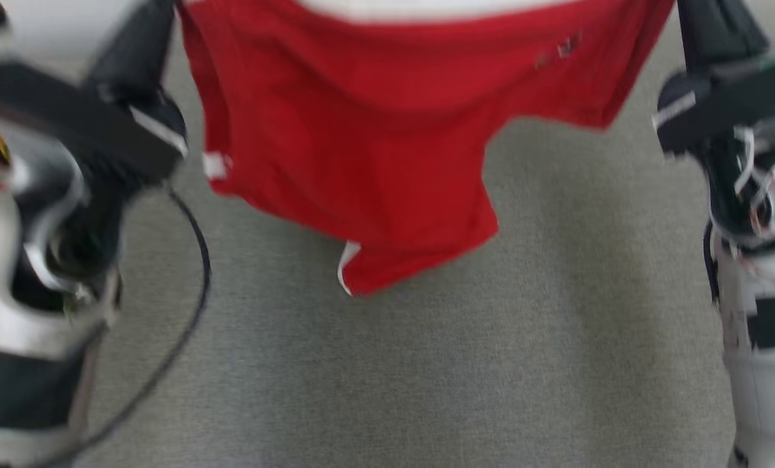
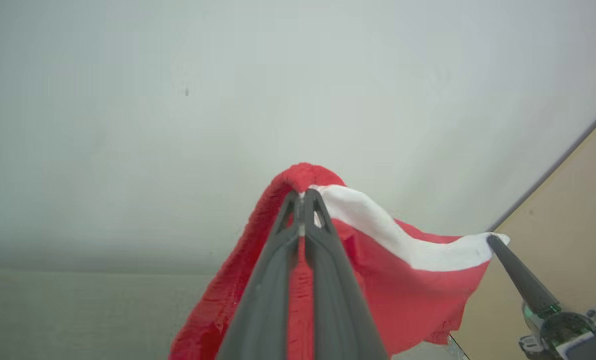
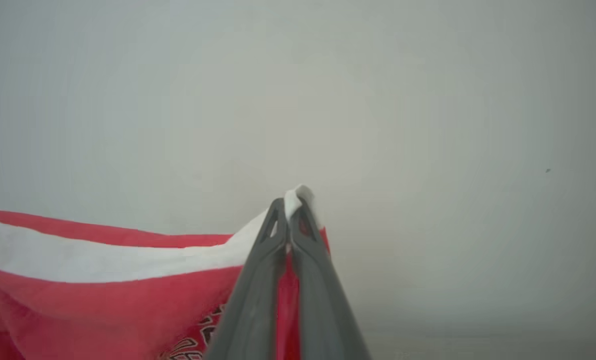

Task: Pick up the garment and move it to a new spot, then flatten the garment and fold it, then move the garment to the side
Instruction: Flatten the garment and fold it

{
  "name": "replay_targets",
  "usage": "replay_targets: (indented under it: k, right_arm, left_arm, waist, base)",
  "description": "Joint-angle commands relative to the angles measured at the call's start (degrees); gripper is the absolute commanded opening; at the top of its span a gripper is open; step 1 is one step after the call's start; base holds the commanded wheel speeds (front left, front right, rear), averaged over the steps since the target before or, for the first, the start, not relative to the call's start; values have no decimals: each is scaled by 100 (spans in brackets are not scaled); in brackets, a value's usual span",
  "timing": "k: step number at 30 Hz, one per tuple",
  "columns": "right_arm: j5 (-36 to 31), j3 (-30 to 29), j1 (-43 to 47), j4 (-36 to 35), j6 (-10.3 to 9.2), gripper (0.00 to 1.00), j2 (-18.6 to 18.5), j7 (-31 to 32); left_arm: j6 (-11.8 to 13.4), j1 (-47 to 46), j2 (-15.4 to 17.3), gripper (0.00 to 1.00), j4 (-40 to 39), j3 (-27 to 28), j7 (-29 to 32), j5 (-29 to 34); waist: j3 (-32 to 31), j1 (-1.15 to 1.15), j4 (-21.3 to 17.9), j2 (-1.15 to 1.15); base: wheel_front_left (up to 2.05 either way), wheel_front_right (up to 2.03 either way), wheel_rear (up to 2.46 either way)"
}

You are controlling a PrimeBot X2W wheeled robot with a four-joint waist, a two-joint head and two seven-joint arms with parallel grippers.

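Hung in the air over the grey carpet [image 1: 426,377], stretched wide between 2 raised arms: the garment [image 1: 361,130], red with a white band [image 1: 426,8] along its upper edge. Gripped at 1 top corner by the left gripper [image 2: 302,197], fingers pressed together on a bunched red fold just beside the white band. Pinched at the other top corner by the right gripper [image 3: 293,205], fingers closed on a tuft of white cloth. Sagging at the middle, with a white-edged flap lowest. Small white label [image 1: 215,165] on the side edge nearest the left arm. Black print [image 3: 198,335] outlined in white, partly seen low in the right wrist view. Black cable [image 1: 199,260] looping across the carpet beside the left arm. Head view blurred.
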Motion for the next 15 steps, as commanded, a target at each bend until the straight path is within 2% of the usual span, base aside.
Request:
replay_targets:
  k: [1, 5, 8, 11, 15]
  right_arm:
    - [-58, 106, -272, 166, -11, 0, -29, -69]
    - [-217, 223, -1320, 1031, -11, 0, 16, -450]
    - [-465, 224, -2070, 1668, -12, 0, 79, -977]
    - [-687, 108, -2738, 2148, -13, 0, 126, -1613]
    - [-1092, 44, -3356, 2573, -18, 0, -12, -2422]
  left_arm:
    - [-30, -318, -20, 0, 85, 47, 4, -36]
    - [0, -1313, -60, 0, 531, 279, -145, 29]
    - [-68, -2079, -26, 0, 913, 457, -600, 303]
    - [-364, -2734, -41, 0, 1186, 599, -1319, 558]
    - [-774, -3230, -80, 0, 1489, 734, -2263, 800]
  waist:
    - [558, 0, -304, 0]
    - [1119, 0, -455, 0]
    - [1379, 0, -487, 0]
    - [1500, 0, -475, 0]
    - [1561, 0, -396, 0]
  base:
    - [0, 0, 0]
    - [0, 0, 0]
    - [0, 0, 0]
    - [0, 0, 0]
    - [0, 0, 0]
